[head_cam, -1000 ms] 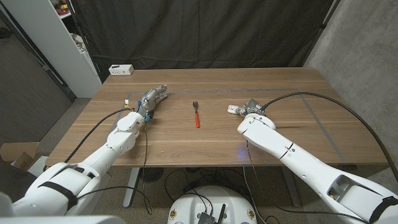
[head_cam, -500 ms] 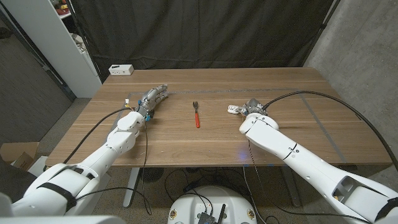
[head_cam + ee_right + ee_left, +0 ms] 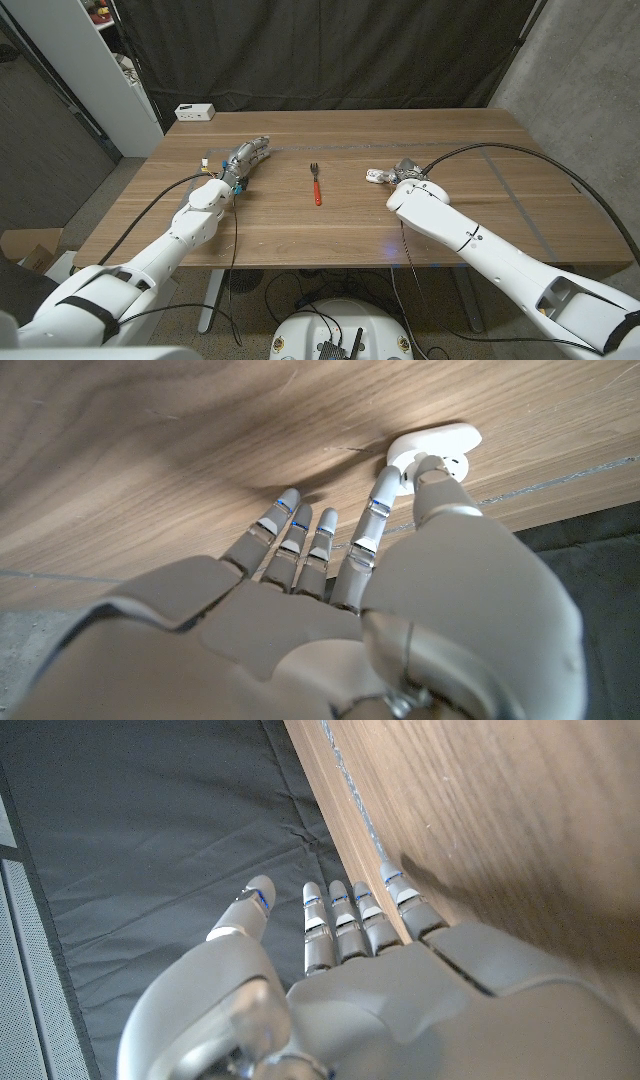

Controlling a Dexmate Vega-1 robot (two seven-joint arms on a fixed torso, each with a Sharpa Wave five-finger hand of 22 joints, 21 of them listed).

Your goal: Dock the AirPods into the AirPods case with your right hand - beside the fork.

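Wooden and warm-toned, the long rectangular table point(image 3: 300, 225) has a straight fine grain and square edges, with a faint pale line running across its far part. On its left side the robot's left hand point(image 3: 243, 159), grey metal with blue-ringed fingertips, lies with its fingers straight and close together, reaching toward the far edge and holding nothing; in the left wrist view those fingers point(image 3: 345, 915) lie along the tabletop near its edge. A small white box point(image 3: 195, 112) sits on the far left corner of the table. Near the middle lies the slim red-handled fork with dark tines point(image 3: 315, 183), its tines pointing to the far side, with bare wood all round it. Well to its right sits the small glossy white rounded AirPods case point(image 3: 374, 176), lid open. The right hand point(image 3: 406, 170) is just beside it; in the right wrist view its thumb and a finger point(image 3: 372, 520) touch the white case point(image 3: 432, 448), the other fingers stretched out over the wood. Whether it actually grips the case I cannot tell. Right of that arm is a broad stretch of bare table.
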